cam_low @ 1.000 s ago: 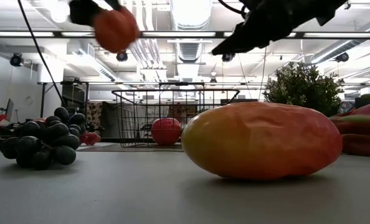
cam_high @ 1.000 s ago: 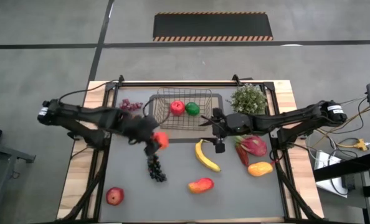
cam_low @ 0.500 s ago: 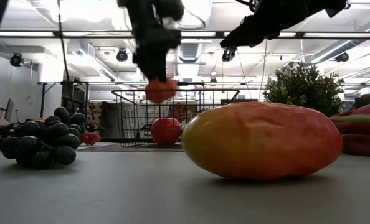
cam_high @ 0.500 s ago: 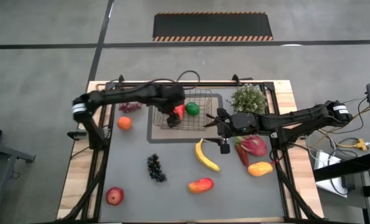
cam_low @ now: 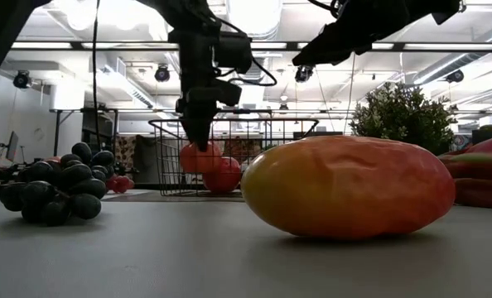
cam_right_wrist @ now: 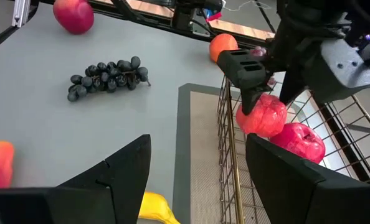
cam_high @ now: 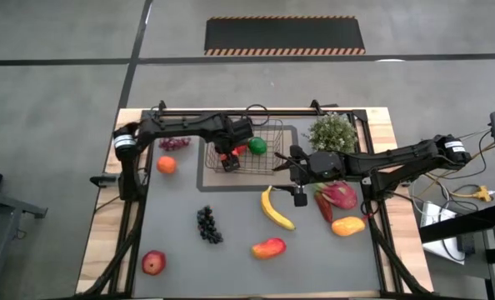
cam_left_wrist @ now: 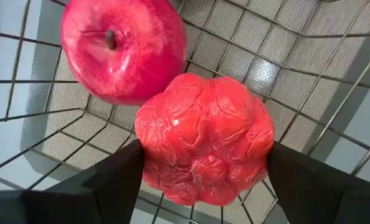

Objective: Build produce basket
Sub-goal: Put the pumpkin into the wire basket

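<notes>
The dark wire basket (cam_high: pixel 246 147) stands on a grey tray at the table's far middle, holding a red apple (cam_left_wrist: pixel 123 50) and a green pepper (cam_high: pixel 257 146). My left gripper (cam_high: pixel 227 158) reaches down into the basket's left part, shut on a red bumpy fruit (cam_left_wrist: pixel 203 149) beside the apple. My right gripper (cam_high: pixel 279 161) hovers open at the basket's right near corner, above the yellow banana (cam_high: pixel 277 208); its wrist view looks at the left gripper (cam_right_wrist: pixel 253 78) and the fruit (cam_right_wrist: pixel 263 116). My left gripper pinches the red bumpy fruit between its two fingers (cam_left_wrist: pixel 110 180), one on each flank (cam_left_wrist: pixel 157 158). The fingers come from above, pointing down into the basket. The fruit hangs low inside, close against the apple; I cannot tell whether it rests on the mesh floor.
On the table lie an orange (cam_high: pixel 166 165), dark grapes (cam_high: pixel 207 225), red grapes (cam_high: pixel 174 142), a red apple (cam_high: pixel 153 263), two mangoes (cam_high: pixel 268 248) (cam_high: pixel 347 225) and a pink dragon fruit (cam_high: pixel 339 194). A bushy green plant (cam_high: pixel 332 132) stands right of the basket.
My left gripper has carried the red fruit from above the table by the dark grapes toward the far edge, over the basket's rim, and has then lowered it inside beside the apple.
</notes>
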Available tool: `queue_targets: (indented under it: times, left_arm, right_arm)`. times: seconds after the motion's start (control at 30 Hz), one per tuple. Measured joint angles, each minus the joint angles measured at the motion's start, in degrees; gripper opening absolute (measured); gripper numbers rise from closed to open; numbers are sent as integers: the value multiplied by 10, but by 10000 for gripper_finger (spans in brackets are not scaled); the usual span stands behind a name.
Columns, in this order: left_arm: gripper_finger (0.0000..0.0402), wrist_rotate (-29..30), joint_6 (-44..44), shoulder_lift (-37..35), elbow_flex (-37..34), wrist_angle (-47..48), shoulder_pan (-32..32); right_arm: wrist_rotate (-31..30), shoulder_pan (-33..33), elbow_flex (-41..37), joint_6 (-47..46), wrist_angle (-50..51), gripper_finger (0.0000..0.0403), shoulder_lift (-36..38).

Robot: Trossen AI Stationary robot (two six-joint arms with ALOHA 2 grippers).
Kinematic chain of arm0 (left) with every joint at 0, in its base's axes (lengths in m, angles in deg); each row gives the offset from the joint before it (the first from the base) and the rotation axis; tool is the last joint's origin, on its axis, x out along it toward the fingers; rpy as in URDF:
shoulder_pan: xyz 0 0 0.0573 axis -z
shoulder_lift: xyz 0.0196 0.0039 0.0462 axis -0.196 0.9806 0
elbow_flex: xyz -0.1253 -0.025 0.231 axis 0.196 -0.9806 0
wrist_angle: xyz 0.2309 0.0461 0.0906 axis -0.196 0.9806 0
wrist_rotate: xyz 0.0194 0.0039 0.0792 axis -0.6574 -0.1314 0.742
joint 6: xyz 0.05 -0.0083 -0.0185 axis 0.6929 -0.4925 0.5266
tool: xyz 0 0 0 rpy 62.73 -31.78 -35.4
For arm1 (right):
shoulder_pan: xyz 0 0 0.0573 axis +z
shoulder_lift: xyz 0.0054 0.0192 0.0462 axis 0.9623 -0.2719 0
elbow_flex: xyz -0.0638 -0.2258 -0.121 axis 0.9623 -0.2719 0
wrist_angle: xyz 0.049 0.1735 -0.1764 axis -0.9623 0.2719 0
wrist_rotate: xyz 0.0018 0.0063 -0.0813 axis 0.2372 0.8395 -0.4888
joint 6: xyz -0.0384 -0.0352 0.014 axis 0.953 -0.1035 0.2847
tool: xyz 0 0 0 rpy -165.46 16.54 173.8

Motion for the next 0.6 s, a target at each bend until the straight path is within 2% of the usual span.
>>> queue_targets:
  times: [0.6]
  left_arm:
    - [290,1,-4,1,-6,-11,0]
  right_arm:
    - [0,0,0,-7,2,247,0]
